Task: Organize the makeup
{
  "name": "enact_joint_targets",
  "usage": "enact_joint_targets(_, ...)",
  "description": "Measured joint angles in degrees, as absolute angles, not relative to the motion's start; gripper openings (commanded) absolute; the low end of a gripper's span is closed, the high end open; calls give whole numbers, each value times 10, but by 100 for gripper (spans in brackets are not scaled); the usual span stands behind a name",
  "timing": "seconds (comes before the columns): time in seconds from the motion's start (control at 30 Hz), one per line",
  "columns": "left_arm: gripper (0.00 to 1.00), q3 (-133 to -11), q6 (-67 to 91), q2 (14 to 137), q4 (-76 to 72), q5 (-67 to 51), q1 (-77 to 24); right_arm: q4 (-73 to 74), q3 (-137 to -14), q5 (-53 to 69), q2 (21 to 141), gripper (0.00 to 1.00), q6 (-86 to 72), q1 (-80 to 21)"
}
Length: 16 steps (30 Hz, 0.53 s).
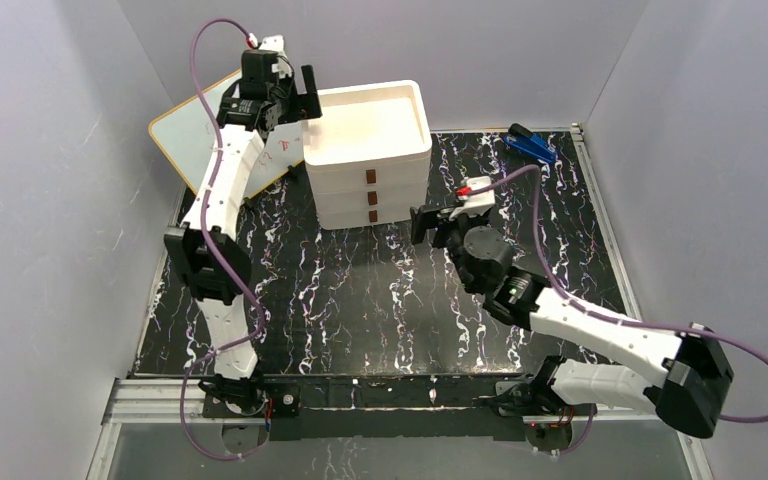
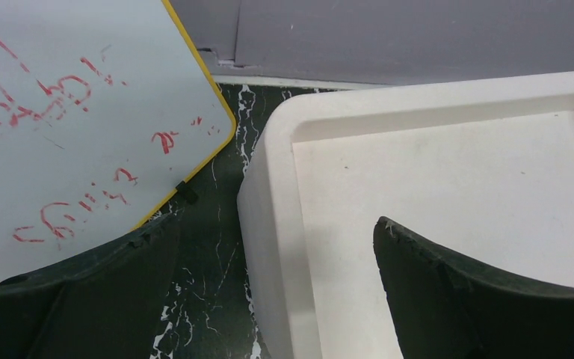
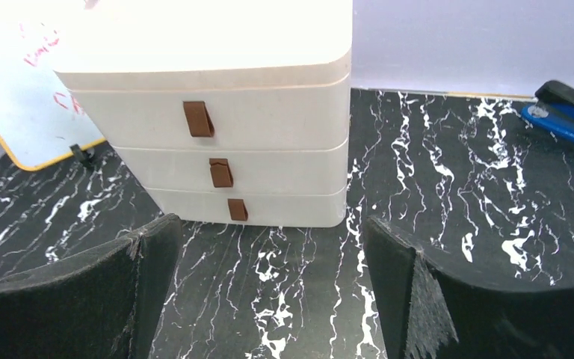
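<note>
top external view: both tools gaped wide, holding nothing.
on the marbled black counter [image 1: 360,300] the right tool [image 3: 265,224] stood spread and empty, facing the brown-handled front of the white drawer box [image 1: 368,150]. farther back, the left tool [image 2: 269,228] hung spread and empty astride the box's left rim, beside a whiteboard [image 1: 190,140]. a blue clip [image 1: 532,146] lay far right. where the makeup lay could not be told.

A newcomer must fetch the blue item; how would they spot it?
Start at the white drawer box at the back of the black marbled table. Look right to the far corner: the blue clip-like object lies there alone. It is the only blue thing, with a black end.
</note>
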State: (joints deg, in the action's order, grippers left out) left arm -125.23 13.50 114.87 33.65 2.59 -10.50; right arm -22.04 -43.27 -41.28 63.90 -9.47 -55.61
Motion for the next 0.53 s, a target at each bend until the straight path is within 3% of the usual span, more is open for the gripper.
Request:
enact_joint_targets(0.33,98,-1114,52,896,218,32,-109,-190,-449,-415,582,99,41,-556)
enact_joint_targets(0.53,98,-1067,34,782,143,39,-110,-193,-629,-423,619,99,170,-554)
